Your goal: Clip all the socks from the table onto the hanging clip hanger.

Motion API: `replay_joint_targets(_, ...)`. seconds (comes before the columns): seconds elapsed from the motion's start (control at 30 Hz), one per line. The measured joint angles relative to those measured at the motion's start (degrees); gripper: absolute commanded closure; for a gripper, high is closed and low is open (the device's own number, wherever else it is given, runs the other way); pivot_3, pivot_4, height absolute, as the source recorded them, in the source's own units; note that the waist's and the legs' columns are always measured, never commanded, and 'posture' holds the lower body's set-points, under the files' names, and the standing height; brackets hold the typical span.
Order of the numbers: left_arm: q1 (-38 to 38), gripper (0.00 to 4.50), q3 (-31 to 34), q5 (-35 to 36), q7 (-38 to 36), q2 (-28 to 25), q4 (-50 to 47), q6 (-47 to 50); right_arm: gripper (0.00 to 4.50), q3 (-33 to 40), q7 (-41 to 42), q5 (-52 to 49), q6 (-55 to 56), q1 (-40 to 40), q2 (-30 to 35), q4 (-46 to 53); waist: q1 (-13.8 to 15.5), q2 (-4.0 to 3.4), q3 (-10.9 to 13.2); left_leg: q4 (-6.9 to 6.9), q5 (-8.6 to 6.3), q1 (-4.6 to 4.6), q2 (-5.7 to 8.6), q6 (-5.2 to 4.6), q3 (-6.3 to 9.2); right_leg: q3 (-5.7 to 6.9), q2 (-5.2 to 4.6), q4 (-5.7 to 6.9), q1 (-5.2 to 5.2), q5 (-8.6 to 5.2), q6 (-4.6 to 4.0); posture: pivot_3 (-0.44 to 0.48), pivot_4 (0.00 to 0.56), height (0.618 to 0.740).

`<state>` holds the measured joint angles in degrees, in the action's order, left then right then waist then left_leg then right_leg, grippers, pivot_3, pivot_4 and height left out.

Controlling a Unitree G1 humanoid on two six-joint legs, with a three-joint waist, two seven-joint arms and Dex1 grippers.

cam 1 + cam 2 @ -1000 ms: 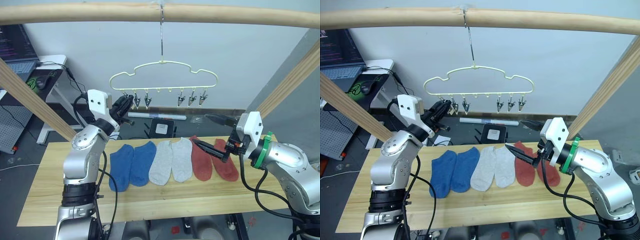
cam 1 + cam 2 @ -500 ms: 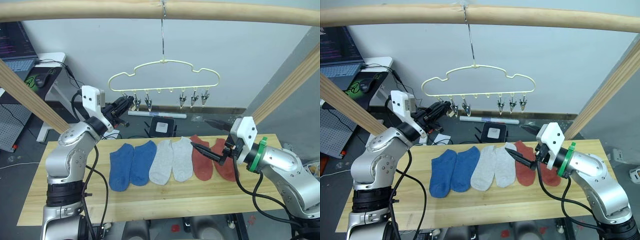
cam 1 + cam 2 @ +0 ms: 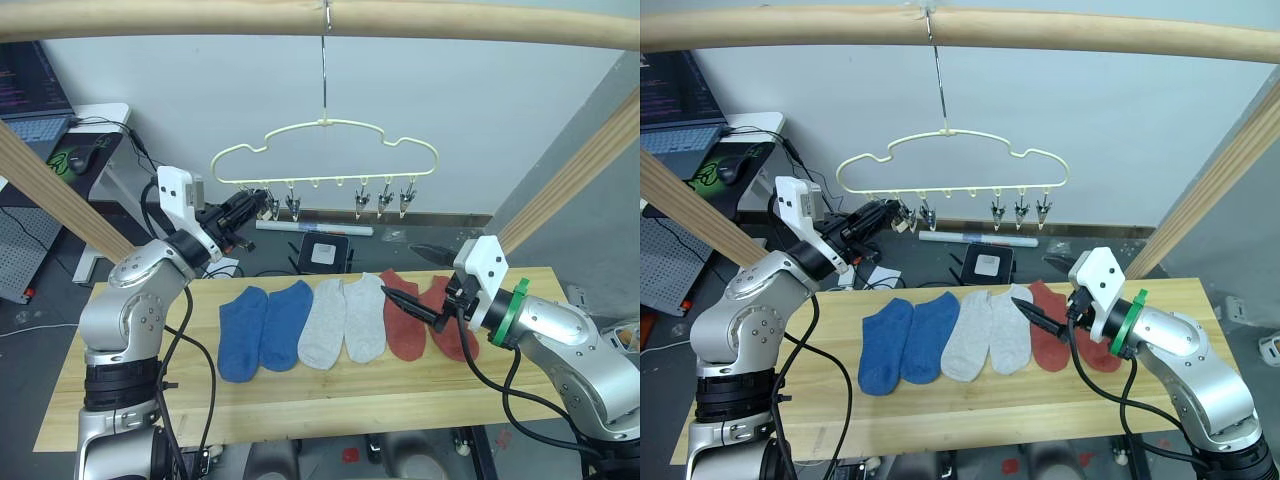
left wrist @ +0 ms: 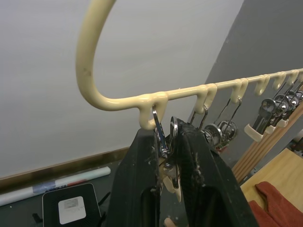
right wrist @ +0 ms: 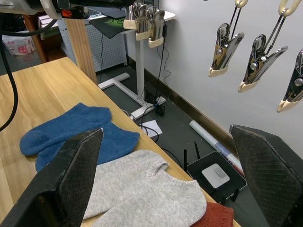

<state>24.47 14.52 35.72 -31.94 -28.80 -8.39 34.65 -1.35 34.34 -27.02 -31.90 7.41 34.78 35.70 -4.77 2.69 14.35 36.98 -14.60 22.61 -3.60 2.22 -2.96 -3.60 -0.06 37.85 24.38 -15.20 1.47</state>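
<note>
Six socks lie side by side on the wooden table [image 3: 150,400]: two blue socks [image 3: 262,328], two grey socks [image 3: 342,320] and two rust red socks [image 3: 425,316]. The pale yellow clip hanger [image 3: 325,123] hangs by its hook from the pole, and no sock is on its clips. My left gripper [image 3: 252,208] is raised and shut on the hanger's leftmost clip [image 4: 163,142]. My right gripper [image 3: 415,275] stands wide open well above the red socks, with its lower finger [image 3: 405,300] over the inner one. Nothing sits between its fingers.
A thick wooden pole [image 3: 450,22] runs overhead, with slanted wooden beams at the left [image 3: 50,190] and right [image 3: 570,175]. A white desk with a laptop [image 3: 60,130] stands at the far left. A black box [image 3: 324,254] and a white tube lie on the floor behind the table.
My left gripper has stayed at the leftmost clip while the hanger has shifted slightly left. The right gripper has dipped a little toward the red socks, still open.
</note>
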Motion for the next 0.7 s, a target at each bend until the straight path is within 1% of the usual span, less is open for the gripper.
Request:
replay_joint_targets(0.23, -0.12, 4.25, 1.54, 1.86, 0.03, -0.79, -0.09, 2.01, 0.00, -0.20, -0.55, 0.55, 0.00, 0.00, -0.14, 0.00, -0.01, -0.02, 0.05, 0.01, 0.00, 0.00, 0.00, 0.00, 0.00, 0.00, 0.00, 0.01, 0.00, 0.00, 0.00, -0.152, 0.266, 0.740)
replay_joint_targets(0.33, -0.12, 4.25, 1.57, 2.30, 0.02, -1.33, -0.36, 2.72, 0.00, -0.75, -1.69, 2.07, -0.24, -0.10, -0.11, -0.01, -0.01, -0.03, 0.16, 0.01, 0.00, -0.01, 0.00, 0.00, 0.00, -0.01, 0.00, 0.01, 0.00, 0.00, 0.00, -0.151, 0.278, 0.740)
replay_joint_targets(0.47, -0.13, 4.25, 1.54, 2.14, 0.03, -2.12, -1.21, 2.76, 0.00, -1.00, -4.49, 5.83, -1.66, -1.45, 0.28, -0.70, 0.03, -0.02, 0.56, 0.01, 0.00, 0.00, -0.02, 0.01, 0.00, -0.01, -0.02, 0.02, 0.02, 0.00, 0.00, -0.142, 0.314, 0.740)
replay_joint_targets(0.63, -0.94, 4.25, 0.66, 0.46, 0.20, -2.50, -3.64, 1.50, 0.00, -0.77, -8.69, 10.27, -4.54, -2.24, 0.08, -4.40, 0.10, -0.09, 2.11, 0.02, 0.01, 0.01, -0.03, 0.02, -0.07, -0.10, -0.12, 0.06, 0.06, 0.00, 0.01, -0.126, 0.344, 0.740)
replay_joint_targets(0.7, -1.49, 4.25, 0.39, -0.14, 0.96, -2.29, -4.84, 1.00, 0.00, 0.37, -11.00, 11.36, -5.28, -2.03, -1.38, -6.99, 0.17, -0.07, 2.72, 0.02, 0.01, 0.03, -0.06, 0.03, -0.05, -0.08, -0.12, 0.06, 0.07, 0.02, -0.02, -0.117, 0.355, 0.740)
